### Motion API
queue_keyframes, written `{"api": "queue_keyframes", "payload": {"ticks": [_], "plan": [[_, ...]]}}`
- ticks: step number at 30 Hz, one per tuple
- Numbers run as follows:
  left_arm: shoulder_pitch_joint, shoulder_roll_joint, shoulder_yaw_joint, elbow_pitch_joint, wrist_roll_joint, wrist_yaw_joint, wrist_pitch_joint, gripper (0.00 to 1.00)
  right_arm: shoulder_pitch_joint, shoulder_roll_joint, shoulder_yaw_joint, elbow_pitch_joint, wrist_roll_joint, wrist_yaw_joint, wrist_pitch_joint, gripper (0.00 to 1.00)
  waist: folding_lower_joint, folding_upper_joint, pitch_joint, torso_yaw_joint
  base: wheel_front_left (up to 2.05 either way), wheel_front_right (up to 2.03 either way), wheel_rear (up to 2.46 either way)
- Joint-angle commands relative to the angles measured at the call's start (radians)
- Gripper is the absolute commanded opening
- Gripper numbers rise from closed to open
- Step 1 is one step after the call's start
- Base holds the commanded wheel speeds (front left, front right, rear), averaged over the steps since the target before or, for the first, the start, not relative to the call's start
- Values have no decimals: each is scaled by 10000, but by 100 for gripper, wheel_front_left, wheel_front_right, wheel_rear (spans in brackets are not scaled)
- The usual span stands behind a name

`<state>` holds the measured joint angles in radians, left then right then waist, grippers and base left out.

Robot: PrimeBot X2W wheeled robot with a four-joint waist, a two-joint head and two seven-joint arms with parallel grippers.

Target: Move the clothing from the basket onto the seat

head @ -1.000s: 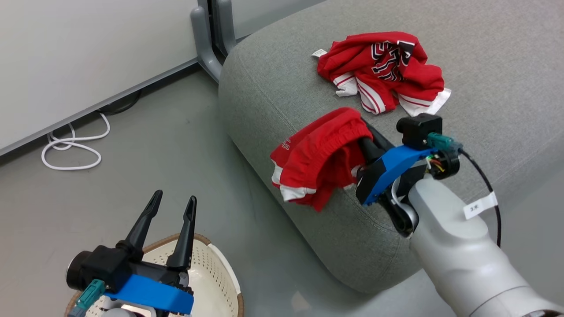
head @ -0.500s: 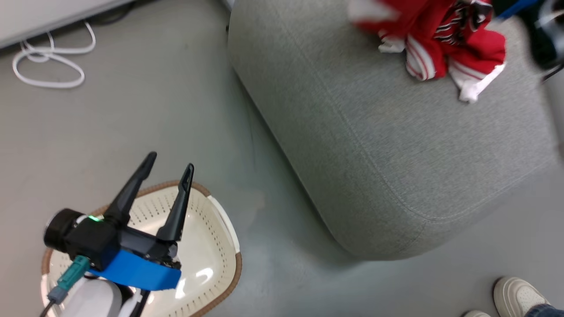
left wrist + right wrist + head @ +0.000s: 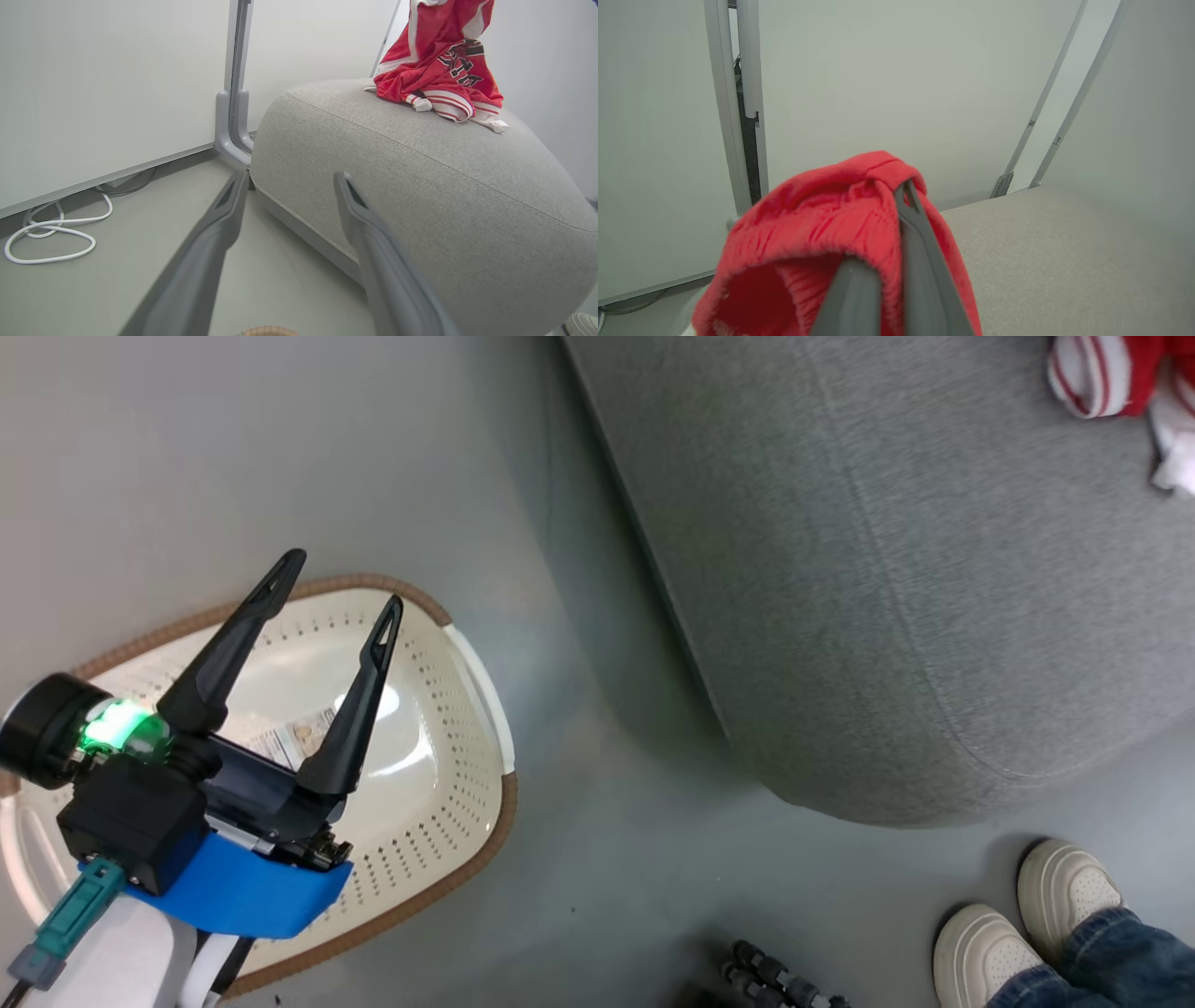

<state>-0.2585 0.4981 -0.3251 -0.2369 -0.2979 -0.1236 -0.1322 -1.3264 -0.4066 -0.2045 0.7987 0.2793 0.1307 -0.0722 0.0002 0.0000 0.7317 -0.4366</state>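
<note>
My left gripper (image 3: 341,583) hangs open and holds nothing, just above the cream perforated basket (image 3: 485,831), whose bottom shows a label sticker (image 3: 289,737) and no clothing. The grey sofa (image 3: 887,569) stands to the right of the basket. On it lies the red jersey (image 3: 448,74) with black-white lettering; its striped cuff (image 3: 1092,373) peeks in at the head view's top right. My right gripper (image 3: 901,196) is shut on the red shorts (image 3: 822,224) at the elastic waist, held above the sofa (image 3: 1064,256). The shorts (image 3: 434,18) hang over the jersey.
A person's pale shoes (image 3: 1027,933) stand on the floor by the sofa's near corner. A black jointed object (image 3: 775,980) lies at the bottom edge. A white cable (image 3: 46,233) and a grey post (image 3: 233,116) sit along the wall.
The head camera has tilted down toward the basket and floor. My right gripper has carried the shorts from the sofa's front edge up toward the jersey. The left gripper stays open.
</note>
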Motion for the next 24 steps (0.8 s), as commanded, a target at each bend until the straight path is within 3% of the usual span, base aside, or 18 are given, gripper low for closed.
{"api": "queue_keyframes", "payload": {"ticks": [1, 8, 9, 11, 16, 24], "plan": [[-244, 98, 55, -195, 38, 43, 77, 100, 287, 90, -239, 222, -154, 2, -81, 0, -2, 0, 560, 227, 0, 0, 0], [-220, 85, 58, -432, -16, 171, 156, 100, 907, 445, -982, 1604, -901, 2, -287, 0, -2, 0, 785, 420, 0, 0, 0], [-227, 60, 51, -392, -36, 189, 120, 100, 948, 472, -986, 1718, -1045, 2, -368, 22, -2, 0, 748, 450, 0, 0, 0], [-308, 23, 56, -311, -54, 197, 37, 100, 1039, 536, -932, 1927, -1292, 2, -489, 100, -2, 0, 644, 522, 0, 0, 0], [-306, -129, 50, 224, -197, 200, -336, 100, 1381, 767, -793, 2148, -1666, 2, -975, 100, -2, 0, -39, 695, 0, 0, 0], [215, -831, -25, 1774, -754, 246, -1012, 100, 2908, 1367, -63, 1733, -2000, 2, -1360, 100, -2, 0, -2075, 975, 0, 0, 0]]}}
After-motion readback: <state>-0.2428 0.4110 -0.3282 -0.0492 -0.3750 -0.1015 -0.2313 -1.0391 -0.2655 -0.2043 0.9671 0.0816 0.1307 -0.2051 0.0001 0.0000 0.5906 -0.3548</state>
